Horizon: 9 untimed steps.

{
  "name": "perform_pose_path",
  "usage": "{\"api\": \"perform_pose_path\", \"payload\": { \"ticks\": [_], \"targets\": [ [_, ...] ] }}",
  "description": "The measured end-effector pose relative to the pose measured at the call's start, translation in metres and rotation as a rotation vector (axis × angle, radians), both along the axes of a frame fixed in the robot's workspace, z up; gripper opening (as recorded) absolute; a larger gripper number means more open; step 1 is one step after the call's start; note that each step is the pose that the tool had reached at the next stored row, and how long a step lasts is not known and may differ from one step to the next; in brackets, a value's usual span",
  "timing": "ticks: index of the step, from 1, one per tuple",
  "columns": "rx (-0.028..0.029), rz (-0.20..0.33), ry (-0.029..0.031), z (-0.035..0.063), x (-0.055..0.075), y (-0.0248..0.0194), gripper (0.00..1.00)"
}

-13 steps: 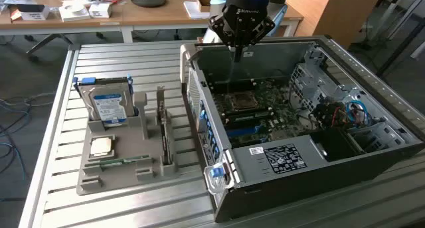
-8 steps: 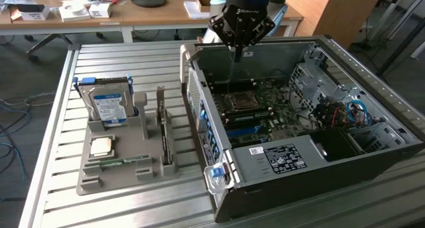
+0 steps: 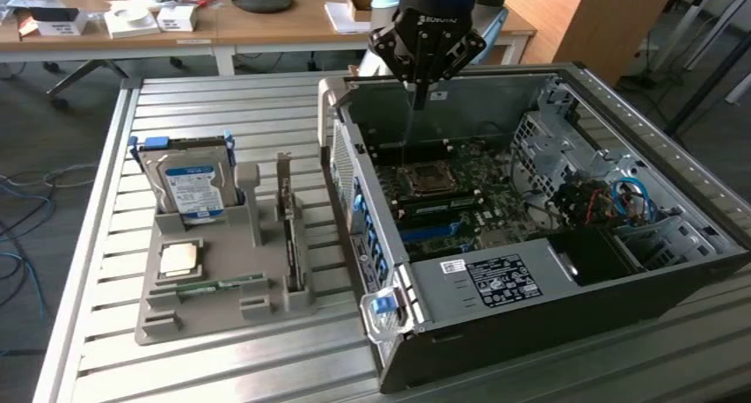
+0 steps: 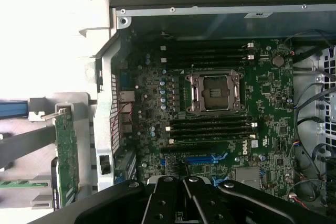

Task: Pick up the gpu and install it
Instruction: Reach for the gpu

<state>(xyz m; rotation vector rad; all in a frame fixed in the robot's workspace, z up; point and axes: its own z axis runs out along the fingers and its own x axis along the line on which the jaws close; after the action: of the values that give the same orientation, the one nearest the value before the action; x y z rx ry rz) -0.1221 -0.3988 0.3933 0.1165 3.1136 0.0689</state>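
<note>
gpu (image 3: 290, 240) in holder (image 3: 164, 324) | holder at exterior view's left of case (image 3: 528, 350) | claw (image 3: 419, 93) over case

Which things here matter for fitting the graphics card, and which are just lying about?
For the job: graphics card standing in the grey holder; open computer case; end effector above the case.
Lying about: hard drive; processor chip; memory stick.

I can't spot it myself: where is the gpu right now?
The gpu stands on edge in the gray holder on the exterior view's left, between the hard drive and the open computer case.
</note>
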Motion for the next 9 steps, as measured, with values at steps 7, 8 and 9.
{"api": "perform_pose_path", "payload": {
  "ticks": [7, 8, 9],
  "targets": [
    [-0.0001, 0.000, 0.0000, -0.0002, -0.008, 0.0000, 0.11],
    [-0.0001, 0.000, 0.0000, -0.0003, -0.010, 0.0000, 0.11],
    [-0.0001, 0.000, 0.0001, -0.0003, -0.012, 0.0001, 0.11]
  ]
}}
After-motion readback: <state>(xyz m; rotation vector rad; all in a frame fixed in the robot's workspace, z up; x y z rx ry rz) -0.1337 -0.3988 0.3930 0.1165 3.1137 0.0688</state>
